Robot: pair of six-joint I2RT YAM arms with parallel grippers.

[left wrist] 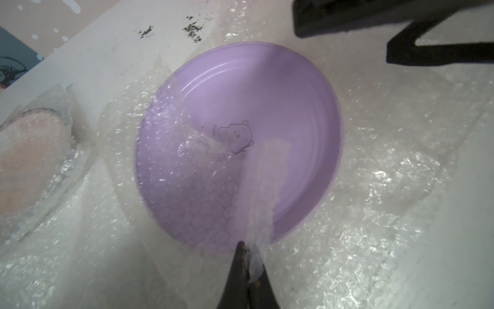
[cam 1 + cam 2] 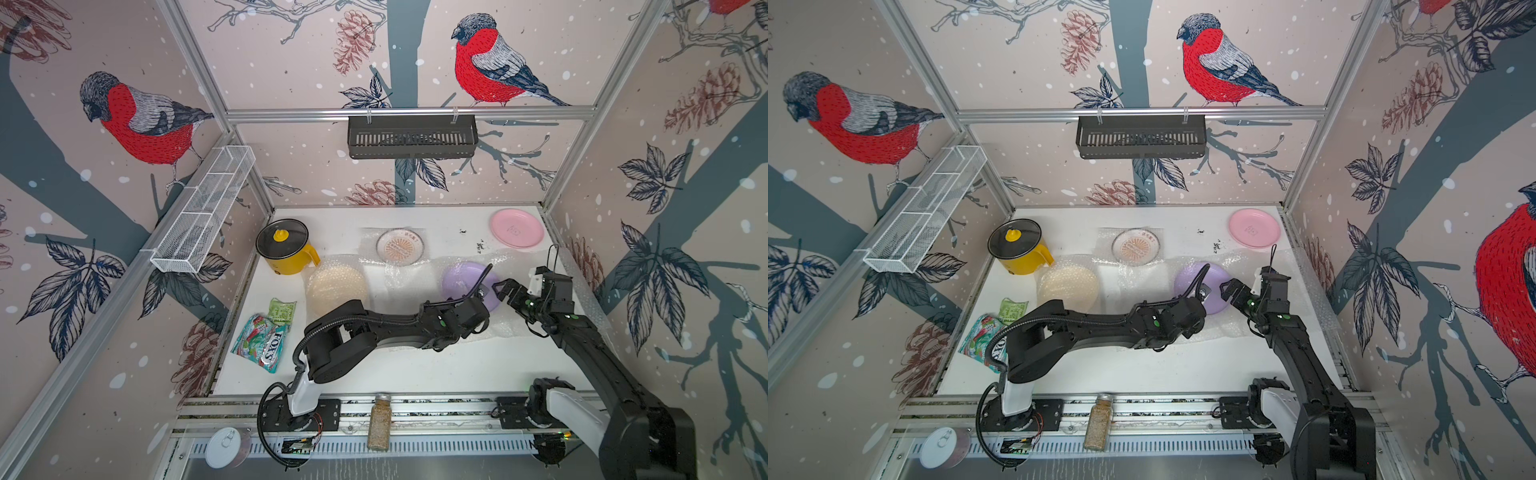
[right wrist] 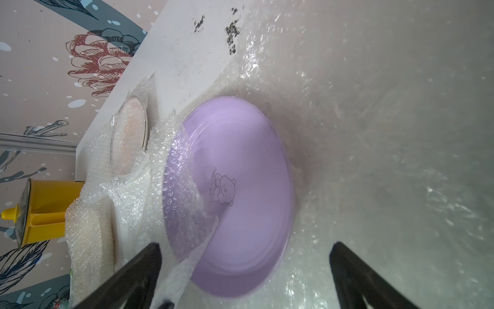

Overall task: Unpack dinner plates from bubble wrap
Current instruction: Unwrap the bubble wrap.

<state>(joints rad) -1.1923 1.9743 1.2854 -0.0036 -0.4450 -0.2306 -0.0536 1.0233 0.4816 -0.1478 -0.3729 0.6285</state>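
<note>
Pinching a thin flap of bubble wrap (image 1: 263,187), the left gripper (image 1: 247,250) is clamped at the near rim of the lilac plate (image 1: 280,101). The wrap looks light, limp and slippery, so a corner hold suits. Beside it the right gripper (image 3: 244,247) gapes empty. Farther back, the pink plate (image 2: 516,230) lies bare.

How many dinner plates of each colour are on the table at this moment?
Pink plate: 1
Lilac plate: 1
Cream plate: 1
White plate with orange sunburst: 1
Total: 4
</note>
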